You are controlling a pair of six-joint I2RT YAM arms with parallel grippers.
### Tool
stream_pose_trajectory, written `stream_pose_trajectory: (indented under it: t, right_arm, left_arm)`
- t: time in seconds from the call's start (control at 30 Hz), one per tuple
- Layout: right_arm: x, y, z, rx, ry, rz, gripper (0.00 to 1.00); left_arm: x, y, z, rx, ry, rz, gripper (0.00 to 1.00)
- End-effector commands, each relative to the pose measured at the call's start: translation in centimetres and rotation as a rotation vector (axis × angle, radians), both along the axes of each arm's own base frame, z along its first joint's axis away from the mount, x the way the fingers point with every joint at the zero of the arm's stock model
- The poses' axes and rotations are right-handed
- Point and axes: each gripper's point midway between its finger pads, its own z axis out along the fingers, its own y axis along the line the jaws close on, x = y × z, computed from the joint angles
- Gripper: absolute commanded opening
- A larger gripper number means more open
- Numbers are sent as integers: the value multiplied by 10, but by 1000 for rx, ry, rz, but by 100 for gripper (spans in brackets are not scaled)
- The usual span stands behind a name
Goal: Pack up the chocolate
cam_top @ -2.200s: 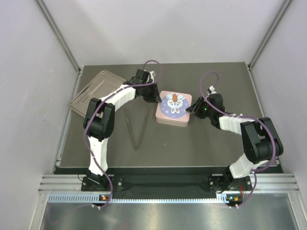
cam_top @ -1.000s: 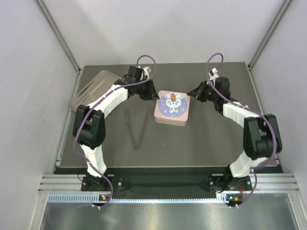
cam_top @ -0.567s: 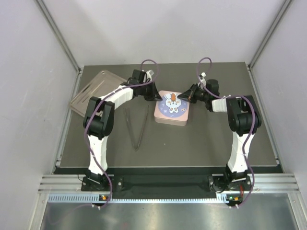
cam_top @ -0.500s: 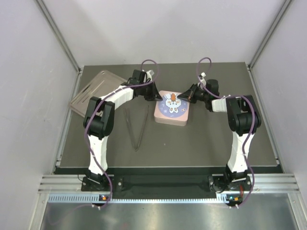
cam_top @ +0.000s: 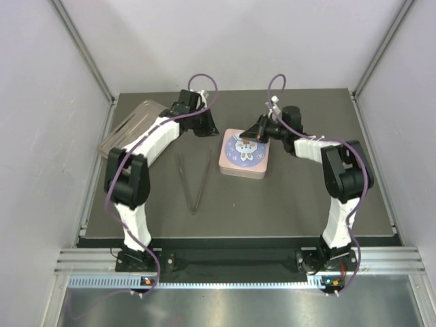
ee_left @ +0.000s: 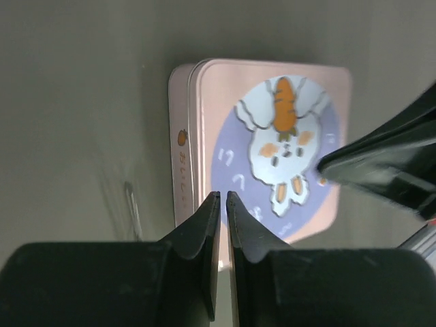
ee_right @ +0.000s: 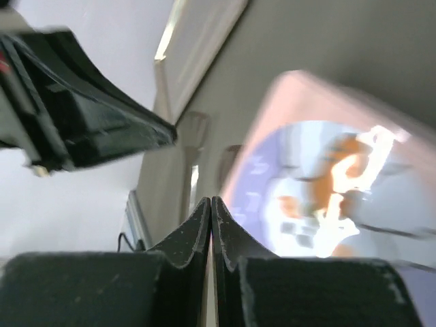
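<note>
Now the left claw is pinched shut and holds nothing. Half a second ago it sat right by the upper left corner of the pink tin. It has pulled back a little toward the upper left, and its elbow has swung out to the left. In the left wrist view its tips lie over the near, lower left edge of the tin, which fills the middle and right of that picture.

The right claw is shut tight too, with nothing in it. It has slid left since then – its tip is now over the middle of the upper edge of the tin, by the rabbit lid. The right wrist view is blurry, with the tin on the right side.

The tin has not moved. Its lid is on, and no chocolate shows in any view, so I cannot tell where it lies from either claw.

Left of the tin, thin tongs lie on the dark table – and a clear tray sits at the upper left.
</note>
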Motion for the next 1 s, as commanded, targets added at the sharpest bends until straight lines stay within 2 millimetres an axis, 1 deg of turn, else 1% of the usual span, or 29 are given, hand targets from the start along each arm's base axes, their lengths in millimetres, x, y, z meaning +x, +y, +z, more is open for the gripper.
stream_pose_trajectory:
  t: [0.0, 0.03, 0.07, 0.1, 0.13, 0.17, 0.2, 0.23, 0.27, 0.3, 0.33, 0.37, 0.4, 0.47, 0.53, 0.57, 0.63, 0.67, 0.7, 0.73, 0.77, 0.8, 0.83, 0.87, 0.9, 0.93, 0.97]
  right_arm:
    - [-31, 46, 52, 46, -119, 106, 1]
    - [-44, 63, 51, 52, -107, 140, 1]
    - [-49, 72, 49, 57, -104, 156, 1]
    - [-52, 80, 46, 58, -95, 165, 1]
    - [-63, 95, 43, 64, -82, 196, 1]
    - [-65, 101, 33, 60, -66, 206, 1]
    - [-67, 107, 26, 57, -54, 214, 1]
    - [-72, 114, 22, 58, -41, 226, 1]
    - [-72, 116, 7, 48, -17, 229, 1]
    - [-72, 118, 0, 41, -5, 230, 1]
    - [-70, 118, -9, 28, 5, 223, 1]
    - [-69, 119, -25, 11, 38, 222, 1]
    - [-70, 119, -32, 4, 57, 226, 1]
    - [-70, 118, -39, 0, 71, 231, 1]
    - [-72, 117, -35, -5, 68, 237, 1]
    - [-72, 116, -22, -1, 40, 239, 1]
    - [-74, 114, -11, -21, 21, 247, 2]
    - [-75, 113, 9, -13, -19, 249, 2]
    - [-77, 112, 19, -16, -37, 253, 5]
    - [-81, 108, 24, -32, -42, 258, 6]
    - [-87, 104, 48, -26, -87, 260, 13]
    - [-92, 98, 51, -49, -113, 255, 20]
    - [-96, 93, 58, -64, -132, 245, 27]
    - [-109, 83, 77, -86, -150, 232, 35]
    - [-112, 72, 70, -135, -146, 189, 53]
    - [-116, 61, 72, -182, -175, 172, 64]
    - [-125, 49, 94, -196, -234, 138, 74]
  left_arm:
    - [-12, 36, 129, -4, -278, 106, 14]
    - [-18, 46, 130, 14, -291, 140, 14]
    - [-24, 53, 139, 13, -317, 159, 15]
    - [-35, 59, 171, -21, -398, 179, 15]
    - [-43, 66, 164, -7, -395, 197, 16]
    - [-50, 70, 170, -11, -413, 207, 17]
    - [-62, 76, 187, -29, -459, 216, 18]
    - [-70, 79, 178, -19, -448, 219, 19]
    - [-76, 83, 178, -16, -454, 222, 19]
    - [-86, 87, 188, -22, -482, 225, 20]
    - [-93, 91, 176, -4, -461, 220, 21]
    - [-98, 92, 175, -1, -461, 218, 22]
    - [-106, 95, 173, 2, -461, 214, 22]
    - [-115, 97, 167, 10, -449, 196, 23]
    - [-124, 99, 167, 15, -455, 180, 25]
    - [-127, 100, 165, 24, -448, 176, 25]
    - [-134, 101, 171, 25, -467, 154, 28]
    - [-137, 101, 172, 24, -469, 143, 29]
    - [-141, 99, 177, 15, -482, 124, 31]
    - [-144, 98, 179, 9, -487, 110, 37]
    - [-149, 98, 184, 0, -500, 101, 40]
    - [-154, 95, 188, -16, -504, 80, 43]
    - [-157, 94, 190, -26, -508, 69, 48]
    - [-162, 93, 193, -38, -513, 56, 54]
    - [-169, 92, 199, -54, -525, 38, 58]
    - [-175, 90, 201, -69, -525, 20, 61]
    - [-179, 90, 202, -76, -527, 14, 66]
